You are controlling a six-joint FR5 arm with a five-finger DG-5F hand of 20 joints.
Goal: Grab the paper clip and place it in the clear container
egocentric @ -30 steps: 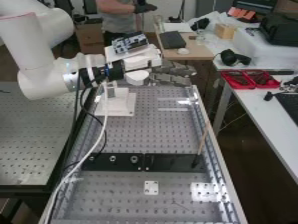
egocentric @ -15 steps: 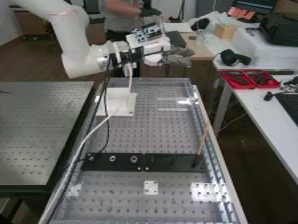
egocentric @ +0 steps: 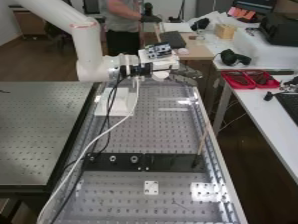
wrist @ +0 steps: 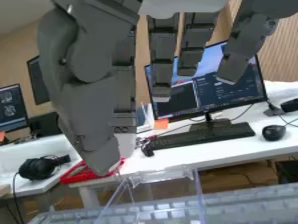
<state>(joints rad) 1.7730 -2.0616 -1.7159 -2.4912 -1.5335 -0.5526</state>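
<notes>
The hand (egocentric: pixel 185 75) hangs in the air at the far end of the perforated metal counter (egocentric: pixel 149 132), towards its right side in the high view, with the white arm (egocentric: pixel 88 47) coming in from the upper left. Whether it is open, closed or gripping something cannot be told, and the whereabouts of the paper clip cannot be told either. In the wrist view, the clear container (wrist: pixel 159 192) stands below the hand and apart from it, its see-through walls rising over the perforated top.

Past the container, a white desk (wrist: pixel 179 157) carries a black computer monitor (wrist: pixel 206 90) with a lit screen, a black keyboard (wrist: pixel 199 139), a black mouse (wrist: pixel 273 132) and a red bin (wrist: pixel 83 174). Black headphones (wrist: pixel 41 169) lie on a white surface near the bin.

In the high view, two black mounting plates (egocentric: pixel 143 162) lie end to end across the counter, well apart from the hand. A thin wooden stick (egocentric: pixel 203 140) slants up from the right-hand one. Nearer the camera is a small white plate (egocentric: pixel 151 188) with holes, and a larger white base (egocentric: pixel 120 105) sits towards the far left. A white cable (egocentric: pixel 100 136) loops down from the arm along the counter's left side.
</notes>
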